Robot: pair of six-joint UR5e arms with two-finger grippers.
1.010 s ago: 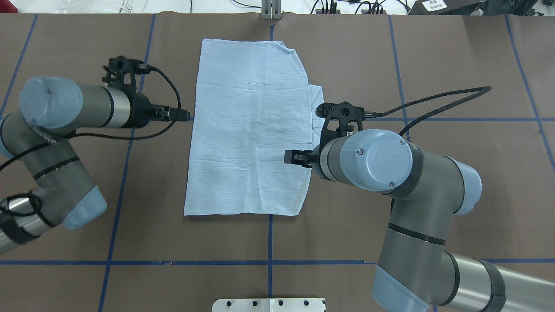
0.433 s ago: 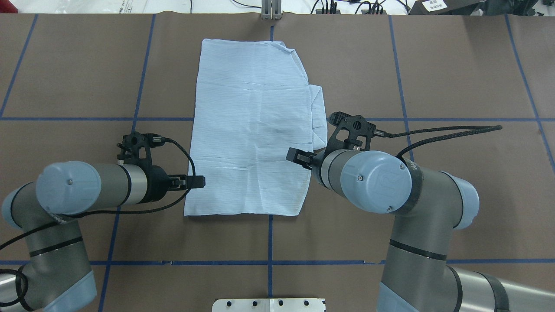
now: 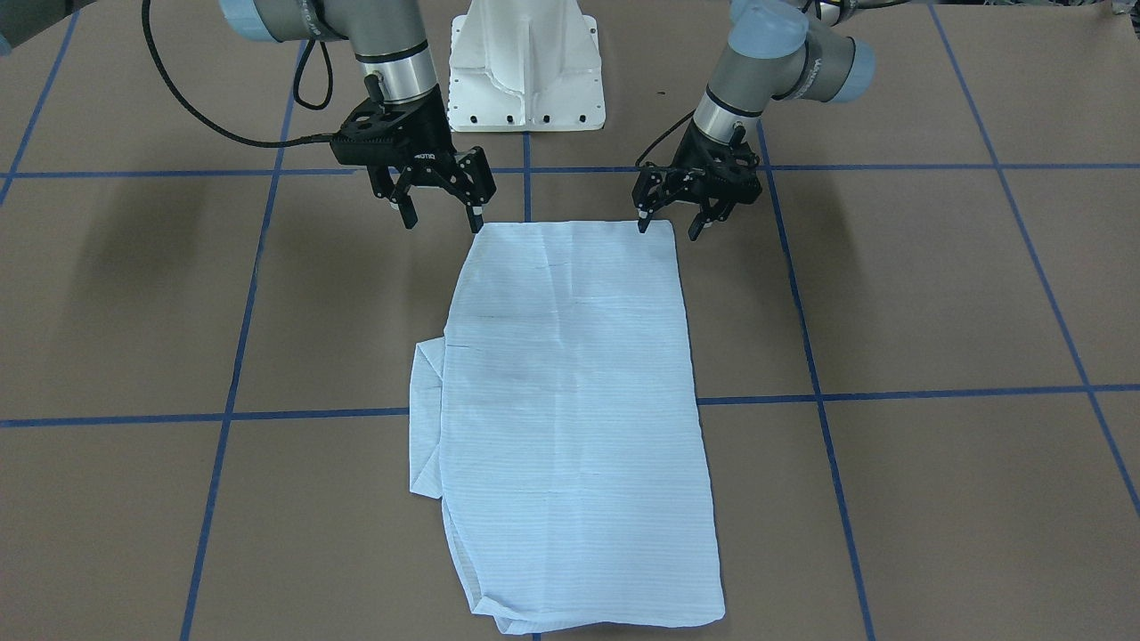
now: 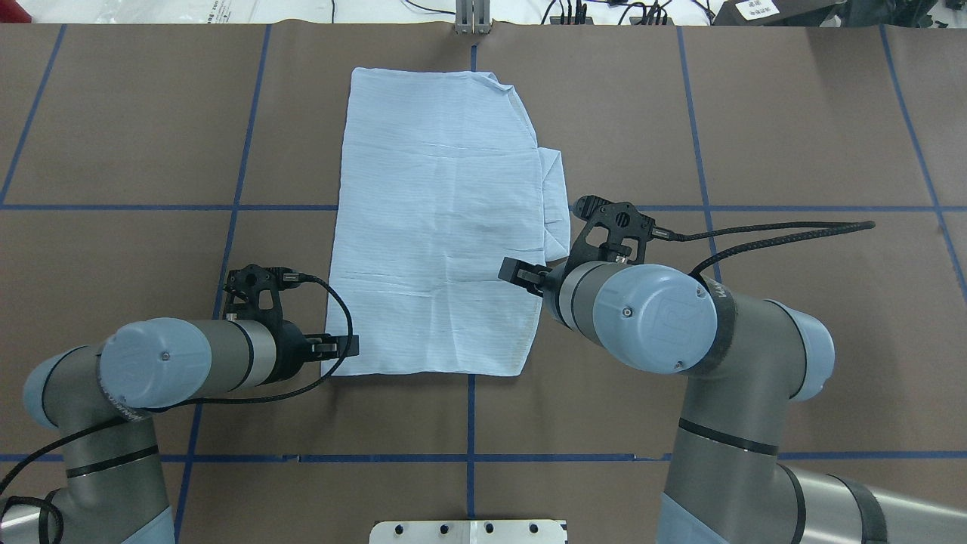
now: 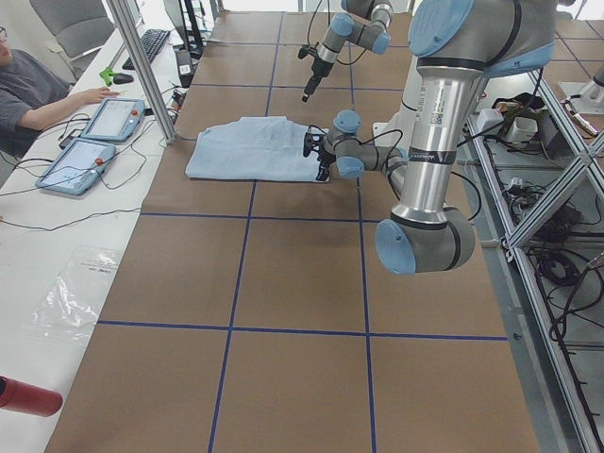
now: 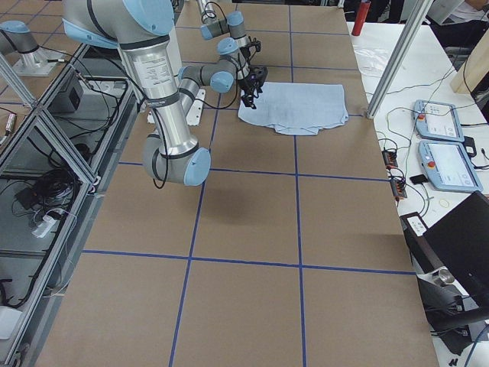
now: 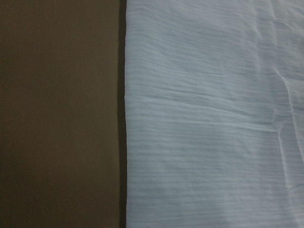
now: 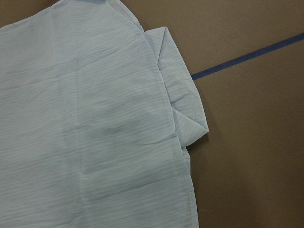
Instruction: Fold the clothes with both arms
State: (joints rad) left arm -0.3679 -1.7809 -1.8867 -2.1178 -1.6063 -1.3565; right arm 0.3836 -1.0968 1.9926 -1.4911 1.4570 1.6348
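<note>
My left gripper (image 3: 667, 230), a black two-finger claw, is spread wide and holds nothing. Its fingertips straddle the near left corner of the thin pale-blue striped shirt (image 3: 570, 401), one tip over the cloth and the other over bare table. My right gripper (image 3: 443, 221), the same black claw, is likewise released and empty, hanging just beside the near right corner. I cannot tell whether either claw touches the fabric. Both point downward at the same hem. I judge this is so each can pinch one corner and the pair can carry the near edge toward the far end together.

The shirt lies flat in the middle of the brown paper-covered table (image 4: 831, 113). It is already folded into a long rectangle running near to far, with buttons and collar out of sight. A small folded flap of fabric (image 4: 555, 196) pokes out past its right edge about midway, and I judge it may spoil a neat fold unless tucked. Blue tape lines (image 4: 468, 423) grid the table. A white fixed pedestal (image 3: 525, 71) sits at the near side, behind both claws.
</note>
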